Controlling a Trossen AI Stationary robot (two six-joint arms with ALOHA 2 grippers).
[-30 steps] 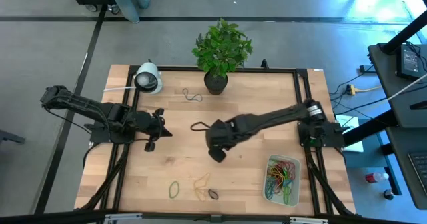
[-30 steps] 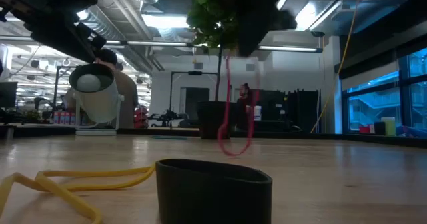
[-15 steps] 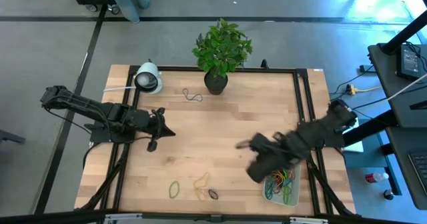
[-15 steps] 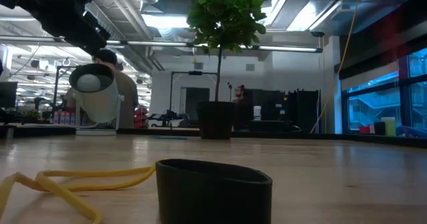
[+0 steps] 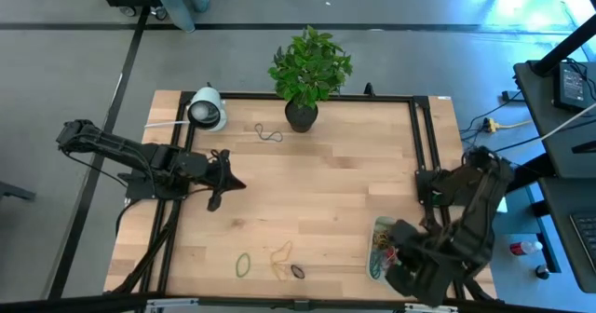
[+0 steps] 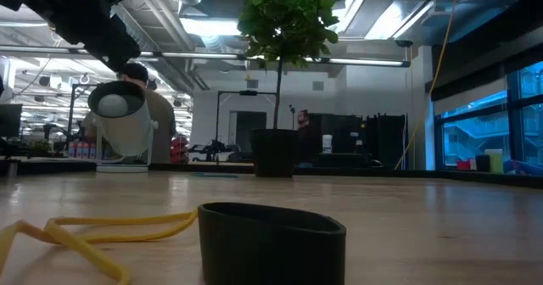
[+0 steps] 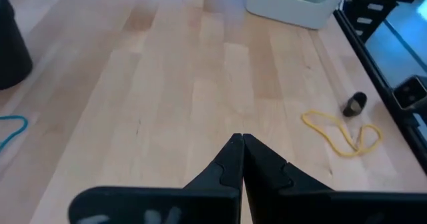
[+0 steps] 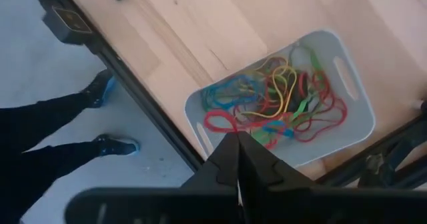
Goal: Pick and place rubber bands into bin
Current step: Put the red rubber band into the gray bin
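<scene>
The bin (image 8: 333, 47) is a pale tray at the table's right near corner, with many coloured rubber bands (image 8: 287, 97) piled inside. My right gripper (image 8: 238, 159) hangs above the bin (image 5: 376, 231), shut on a red-pink band. On the table near the near edge lie loose bands: a green one (image 5: 244, 264), a yellow one (image 5: 282, 254) and a black one (image 5: 297, 271). A thin bluish band (image 5: 268, 132) lies by the plant pot. My left gripper (image 7: 241, 139) is shut, held above the table's left side (image 5: 223, 178), touching nothing. My right gripper pinches the red-pink band at its upper end (image 8: 231, 132) between the shut fingertips, coming from above and pointing down. The loop (image 8: 217, 122) hangs below the fingers over one end of the bin. Whether its lower end rests on the pile, I cannot tell.
A potted plant (image 5: 307, 71) stands at the far edge, a white lamp-like device (image 5: 207, 109) at the far left corner. Dark rails (image 5: 419, 164) run along the table's sides. A person's legs and shoes (image 8: 100, 117) show on the floor beside the near edge. Bare wood (image 5: 317, 192) lies mid-table.
My right gripper has swung from the table's middle toward the right near corner and now hangs above the bin, carrying the pink band, which has left the low view. Its fingers stayed shut.
</scene>
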